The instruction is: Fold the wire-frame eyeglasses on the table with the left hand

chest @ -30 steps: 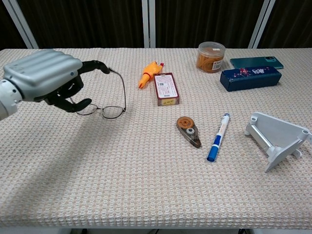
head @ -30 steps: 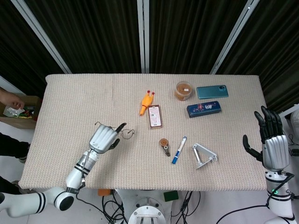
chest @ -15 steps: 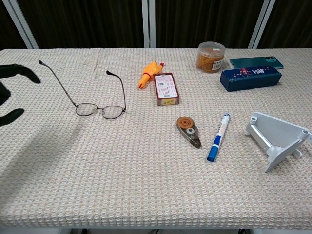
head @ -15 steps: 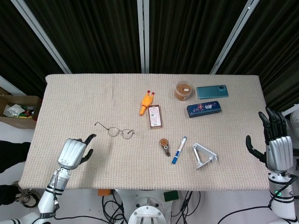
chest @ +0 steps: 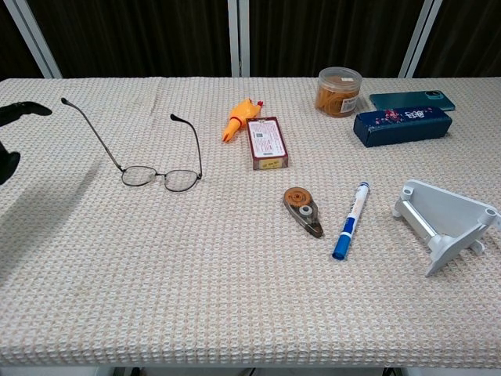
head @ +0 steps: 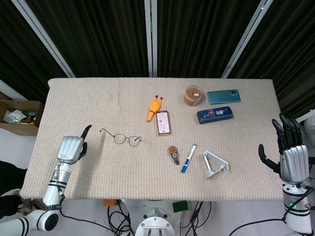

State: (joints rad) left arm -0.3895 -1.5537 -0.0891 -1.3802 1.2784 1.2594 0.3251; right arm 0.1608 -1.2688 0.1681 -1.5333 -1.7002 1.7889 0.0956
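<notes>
The wire-frame eyeglasses (head: 123, 138) lie on the woven table cover, left of centre. In the chest view the eyeglasses (chest: 160, 178) rest on their lenses with both temples unfolded and sticking up toward the back. My left hand (head: 71, 149) hovers at the table's left edge, well left of the glasses, holding nothing, its thumb raised. The chest view shows only dark fingertips (chest: 23, 109) at the left border. My right hand (head: 290, 153) hangs open with fingers spread, beyond the table's right edge.
Right of the glasses lie a rubber chicken (head: 154, 107), a red card box (head: 163, 122), a correction tape (head: 173, 154), a blue marker (head: 188, 158) and a white stand (head: 214, 163). A jar (head: 194, 95), phone (head: 223, 96) and blue case (head: 214, 114) sit at back right.
My left hand has let go of the glasses and drawn back to the table's left edge. The glasses stay put with both temples unfolded. The right hand has barely moved.
</notes>
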